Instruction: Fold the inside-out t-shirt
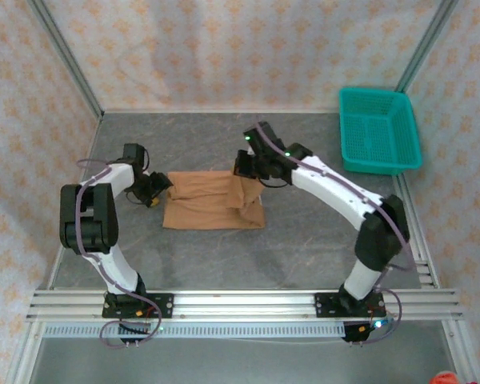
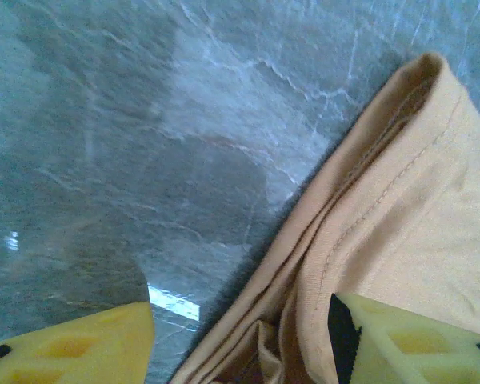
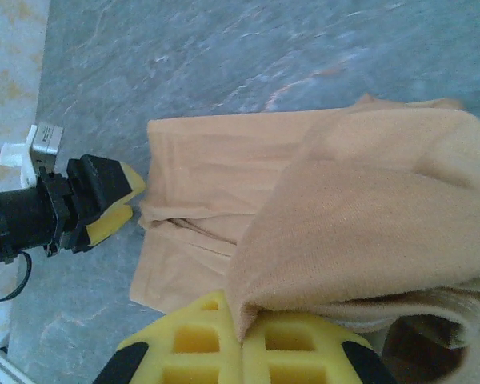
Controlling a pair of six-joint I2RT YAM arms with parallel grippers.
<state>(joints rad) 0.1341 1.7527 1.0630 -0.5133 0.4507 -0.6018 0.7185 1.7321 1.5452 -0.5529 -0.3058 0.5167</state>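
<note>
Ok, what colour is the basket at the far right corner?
The basket is teal mesh, clearest in the top view.

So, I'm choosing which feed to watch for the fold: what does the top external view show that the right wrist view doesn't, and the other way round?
Top external adds the teal basket at the far right of the table, and both whole arms, one at each side of the t-shirt. Right wrist adds the close detail: the right gripper has its yellow fingers shut on a fold of the t-shirt, raised over the flat part. Both share the t-shirt on the grey table and the left gripper, open at its left edge.
</note>
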